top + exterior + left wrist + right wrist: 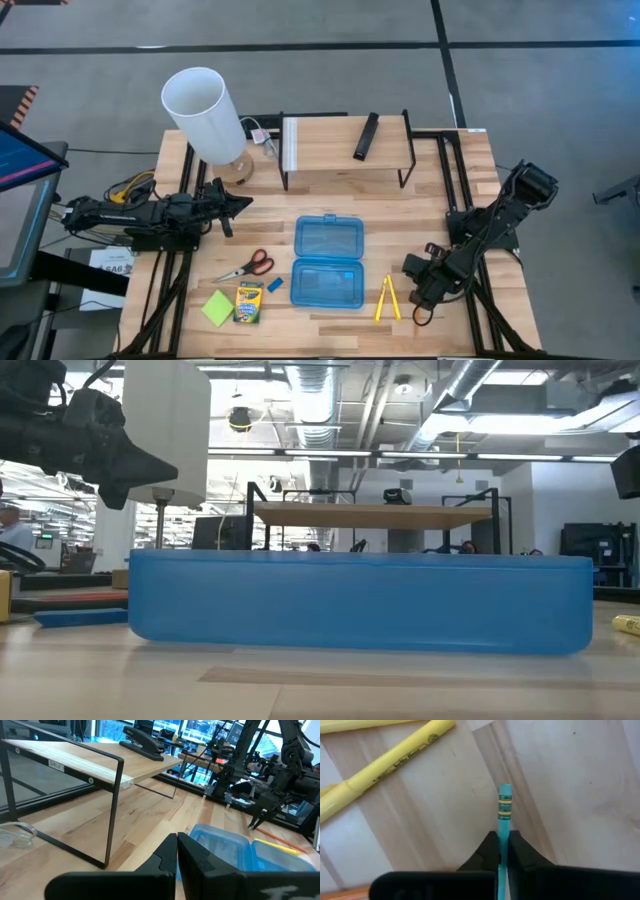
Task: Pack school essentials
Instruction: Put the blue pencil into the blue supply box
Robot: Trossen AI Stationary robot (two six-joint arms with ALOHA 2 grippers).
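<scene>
A teal pencil point(505, 815) with banded end is pinched between the right gripper point(503, 851) jaws; its lower length is hidden. It sits over the worktop point(560, 780) beside two yellow highlighters point(385, 770). The left gripper point(177, 851) hovers clenched, empty, near the blue case point(328, 262).

The open case point(327, 262) lay near the middle of the table point(430, 335). Behind it stood the shelf point(340, 135) with the bar-shaped object point(366, 136) on top, and the lamp point(207, 115) stood left of the shelf. Left of the case lay the scissors point(248, 266) and the eraser point(274, 285), with the crayon box point(249, 301) and the sticky-note pad point(218, 308) nearer the front edge. Right of the case lay the two sticks point(387, 298), touching at one end. The right hand point(422, 285) was just beside them, closed on a pencil point(504, 827). The left hand point(238, 205), closed, was above the table in front of the lamp.
</scene>
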